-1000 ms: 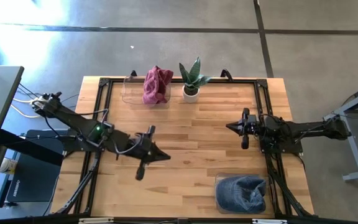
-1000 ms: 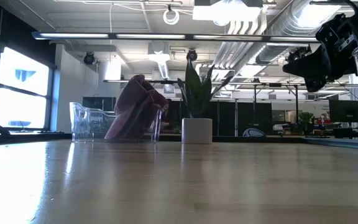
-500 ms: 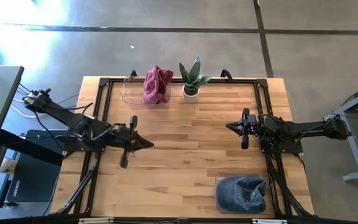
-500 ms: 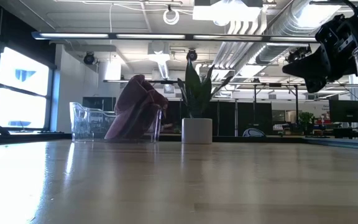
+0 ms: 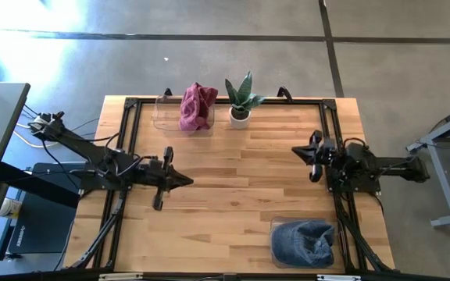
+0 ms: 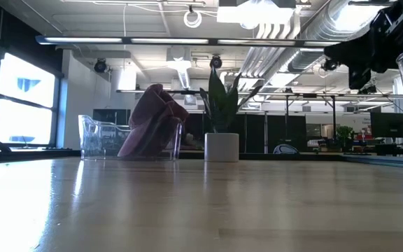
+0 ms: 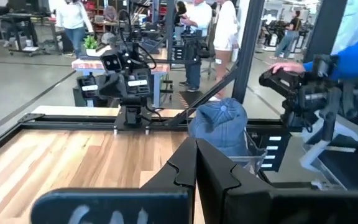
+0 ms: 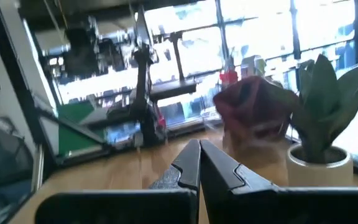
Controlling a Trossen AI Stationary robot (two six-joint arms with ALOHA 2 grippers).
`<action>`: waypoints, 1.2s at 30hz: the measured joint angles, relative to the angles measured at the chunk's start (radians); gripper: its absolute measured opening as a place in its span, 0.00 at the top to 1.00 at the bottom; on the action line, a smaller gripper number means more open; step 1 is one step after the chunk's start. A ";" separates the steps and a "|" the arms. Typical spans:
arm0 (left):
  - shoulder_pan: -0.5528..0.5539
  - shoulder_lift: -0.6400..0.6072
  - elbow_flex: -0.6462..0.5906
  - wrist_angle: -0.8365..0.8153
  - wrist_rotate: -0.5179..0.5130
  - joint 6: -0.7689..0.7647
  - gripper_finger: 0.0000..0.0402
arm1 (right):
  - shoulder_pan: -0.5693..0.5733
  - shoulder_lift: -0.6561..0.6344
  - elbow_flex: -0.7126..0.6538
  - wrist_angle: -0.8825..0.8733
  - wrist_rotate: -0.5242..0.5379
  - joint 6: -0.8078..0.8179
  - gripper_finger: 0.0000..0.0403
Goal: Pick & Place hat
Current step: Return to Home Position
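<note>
You're holding both tools pressed together above the counter (image 5: 233, 187): left tool (image 5: 184, 179) over its left half, right tool (image 5: 297, 150) over its right. Cap (image 5: 303, 240) is lying in the bin (image 5: 273, 228) at the right corner.

The left gripper (image 5: 184, 180) has drawn back from the middle of the counter (image 5: 241, 195) toward its left edge. The right gripper (image 5: 297, 150) has pulled slightly back toward the right edge, showing higher in the low view.
</note>
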 joint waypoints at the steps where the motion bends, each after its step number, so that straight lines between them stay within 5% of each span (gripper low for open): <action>1: 0.000 -0.001 0.000 0.000 0.009 0.010 1.00 | -0.007 -0.001 0.000 0.017 0.000 0.000 1.00; 6: 0.004 -0.070 -0.038 -0.004 0.109 0.038 1.00 | -0.015 -0.003 0.000 0.051 0.006 0.000 1.00; 12: 0.103 -0.242 -0.232 0.059 0.187 0.038 1.00 | -0.014 0.011 0.000 0.048 0.007 0.000 1.00; 24: 0.413 -0.717 -0.664 0.194 0.691 -0.061 1.00 | -0.014 0.011 0.000 0.038 0.007 0.000 1.00; 28: 0.470 -0.841 -0.684 0.034 0.823 -0.052 1.00 | -0.014 0.011 0.000 0.037 0.007 0.000 1.00; 33: 0.506 -0.896 -0.685 -0.081 0.808 0.035 1.00 | -0.014 0.012 0.000 0.034 0.007 0.000 1.00; 36: 0.512 -0.883 -0.686 -0.150 0.662 0.049 1.00 | -0.014 0.012 0.000 0.034 0.007 -0.001 1.00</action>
